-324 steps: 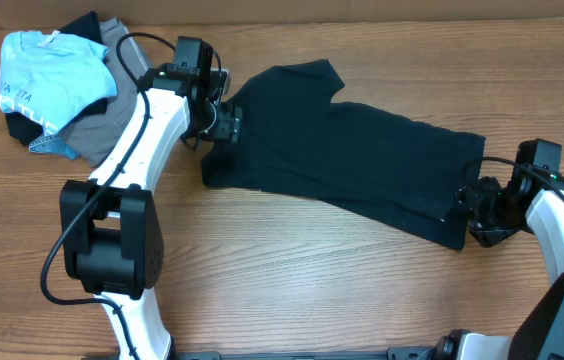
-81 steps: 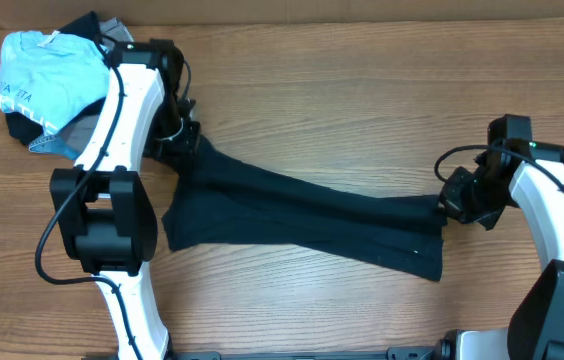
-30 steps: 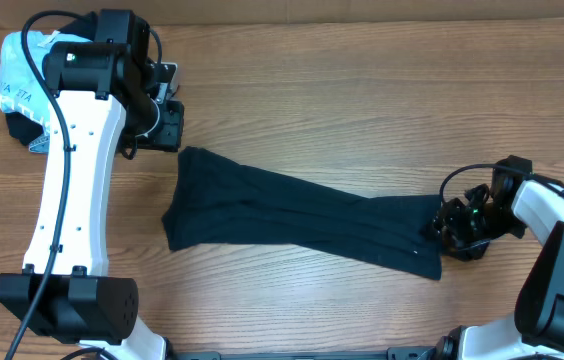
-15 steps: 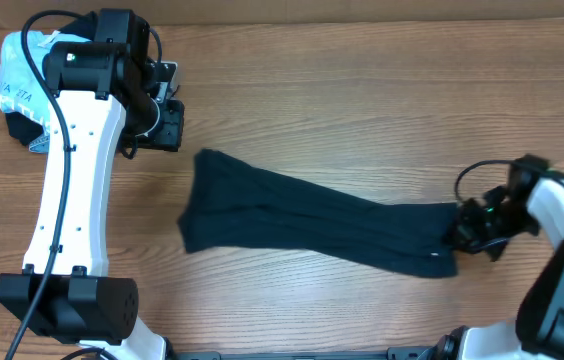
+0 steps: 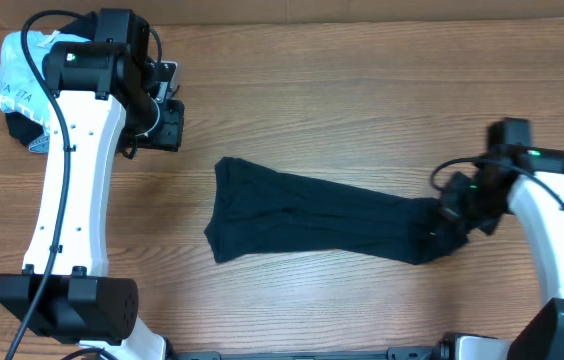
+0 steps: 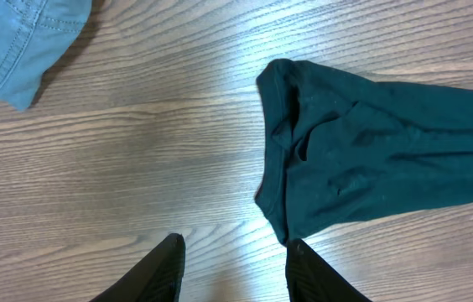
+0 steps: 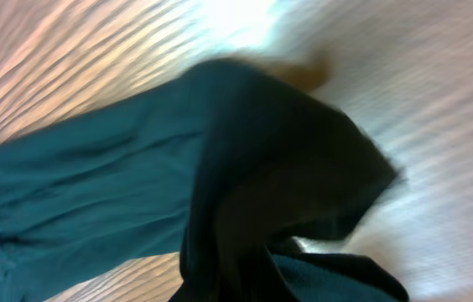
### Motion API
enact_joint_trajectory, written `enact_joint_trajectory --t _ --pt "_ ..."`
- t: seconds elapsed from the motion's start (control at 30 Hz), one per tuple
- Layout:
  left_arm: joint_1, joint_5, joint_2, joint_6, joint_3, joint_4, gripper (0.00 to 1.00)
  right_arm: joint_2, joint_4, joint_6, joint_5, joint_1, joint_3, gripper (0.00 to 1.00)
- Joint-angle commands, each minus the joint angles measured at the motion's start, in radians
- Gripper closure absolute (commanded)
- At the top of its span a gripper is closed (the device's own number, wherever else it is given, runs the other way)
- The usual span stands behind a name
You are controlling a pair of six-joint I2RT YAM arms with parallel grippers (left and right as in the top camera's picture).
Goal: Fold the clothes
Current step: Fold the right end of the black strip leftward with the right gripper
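The clothes (image 5: 312, 215), a black T-shirt bunched into a long narrow band, lie across the middle of the wooden table (image 5: 362, 90). My right gripper (image 5: 450, 208) is shut on the band's right end, which is raised and folded over. In the right wrist view dark cloth (image 7: 94, 184) covers much of the frame and hides the fingers. My left gripper (image 5: 167, 125) hangs open over bare wood, up and left of the shirt's left end (image 6: 304, 151). Its fingertips (image 6: 169, 252) hold nothing.
A light-blue shirt with white lettering (image 5: 37, 70) lies on other garments at the back left corner, partly behind the left arm. An edge of blue-grey cloth (image 6: 18, 42) shows at the top left of the left wrist view.
The right gripper has shut on the shirt's right end and dragged the whole band to the right, then lifted that end back toward the left. The left arm has moved up.
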Motion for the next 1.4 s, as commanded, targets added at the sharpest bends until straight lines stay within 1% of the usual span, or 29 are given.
enact_joint_trajectory --t 0.0,0.17,0.33,0.5,0.67,0.8,0.87,0.9,0.93,0.97,1.1,1.17,1.2,1.37 --pt "-0.002 0.008 -0.013 -0.003 0.014 -0.002 0.58 -0.006 0.029 0.087 0.009 0.103 0.005 0.96" --pt "-0.002 0.008 -0.013 -0.006 0.014 -0.005 0.58 -0.005 0.111 0.184 0.022 0.224 -0.026 0.96" --pt "-0.002 0.008 -0.013 -0.006 0.014 -0.005 0.57 -0.005 0.232 0.182 -0.090 0.311 -0.039 0.96" --pt "-0.002 0.008 -0.013 -0.006 0.014 -0.005 0.57 0.001 0.352 0.257 -0.092 0.439 -0.039 0.96" --pt "-0.002 0.008 -0.013 -0.006 0.014 -0.006 0.57 0.056 0.377 0.343 -0.008 0.545 -0.040 0.96" --pt "-0.002 0.008 -0.013 -0.006 0.014 -0.006 0.57 0.120 0.401 0.344 -0.008 0.584 -0.040 0.96" --pt "-0.002 0.008 -0.013 -0.006 0.014 -0.006 0.57 0.147 0.425 0.344 -0.012 0.592 -0.040 0.91" --pt "-0.002 0.008 -0.013 -0.006 0.014 -0.005 0.57 0.154 0.438 0.344 -0.019 0.593 -0.040 0.81" --pt "-0.002 0.008 -0.013 -0.006 0.014 -0.004 0.56 0.156 0.451 0.342 -0.031 0.593 -0.040 0.75" --pt "-0.002 0.008 -0.013 -0.006 0.014 -0.002 0.56 0.155 0.462 0.339 -0.037 0.593 -0.040 0.73" --pt "-0.002 0.008 -0.013 -0.006 0.013 0.003 0.50 0.116 0.451 0.311 -0.042 0.575 -0.005 0.73" --pt "-0.002 0.008 -0.012 -0.005 0.013 0.002 0.48 0.087 0.432 0.286 -0.042 0.563 0.008 0.71" --pt "-0.002 0.008 -0.012 -0.006 0.013 0.002 0.46 0.068 0.416 0.278 -0.041 0.555 0.011 0.68" --pt "-0.002 0.008 -0.006 -0.006 0.003 0.008 0.43 0.040 0.314 0.299 -0.015 0.509 0.011 0.66"
